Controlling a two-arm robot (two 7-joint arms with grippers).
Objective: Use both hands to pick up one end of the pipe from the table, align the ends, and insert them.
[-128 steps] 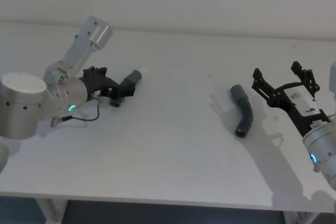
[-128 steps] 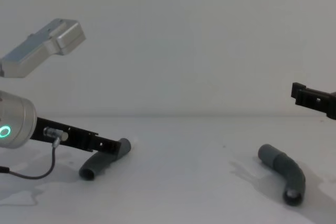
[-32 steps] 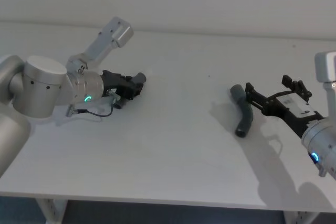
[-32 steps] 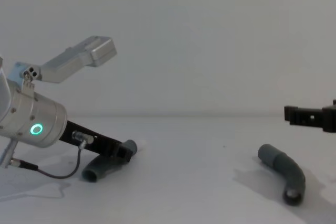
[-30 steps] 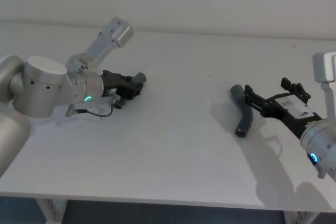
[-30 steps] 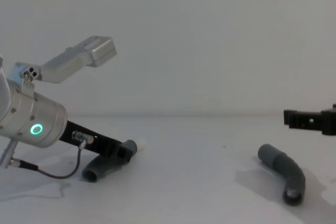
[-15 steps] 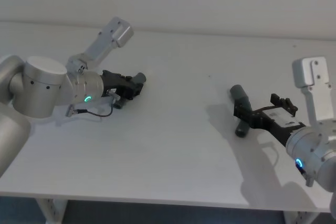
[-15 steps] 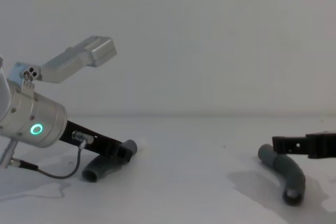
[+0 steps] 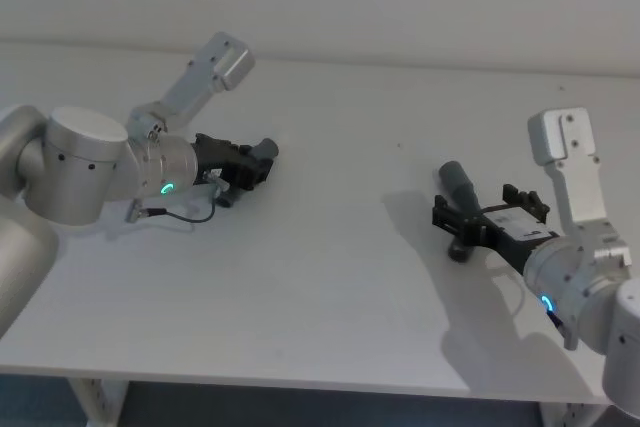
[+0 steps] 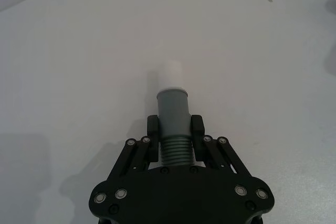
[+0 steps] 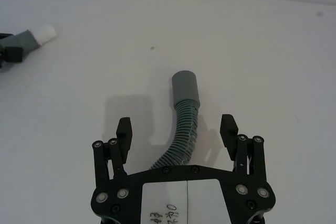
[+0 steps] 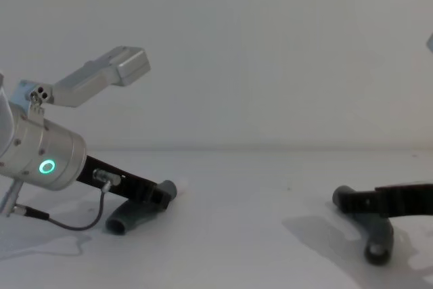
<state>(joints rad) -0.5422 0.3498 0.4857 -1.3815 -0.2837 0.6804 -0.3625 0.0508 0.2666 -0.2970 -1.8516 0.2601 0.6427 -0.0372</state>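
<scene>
The pipe lies in two dark grey curved pieces on the white table (image 9: 330,277). My left gripper (image 9: 243,169) is shut on the left piece (image 9: 264,150), still resting low on the table. In the left wrist view the fingers (image 10: 153,129) clamp it where the ribs meet the cuff (image 10: 172,106), and the white spigot tip (image 10: 170,73) points away. My right gripper (image 9: 476,203) is open and straddles the ribbed bend of the right piece (image 9: 455,181). The right wrist view shows that piece (image 11: 185,92) between the spread fingertips (image 11: 124,128), untouched. From the chest, the right gripper's finger (image 12: 402,201) crosses the right piece (image 12: 379,236).
A thin cable (image 9: 180,215) loops from my left wrist to the gripper. The wide stretch of table between the two pieces is bare. The front edge (image 9: 300,383) runs close below both arms.
My right gripper has come down and leftward over the right piece, now straddling it, still open. The left gripper has come down and shut on its piece.
</scene>
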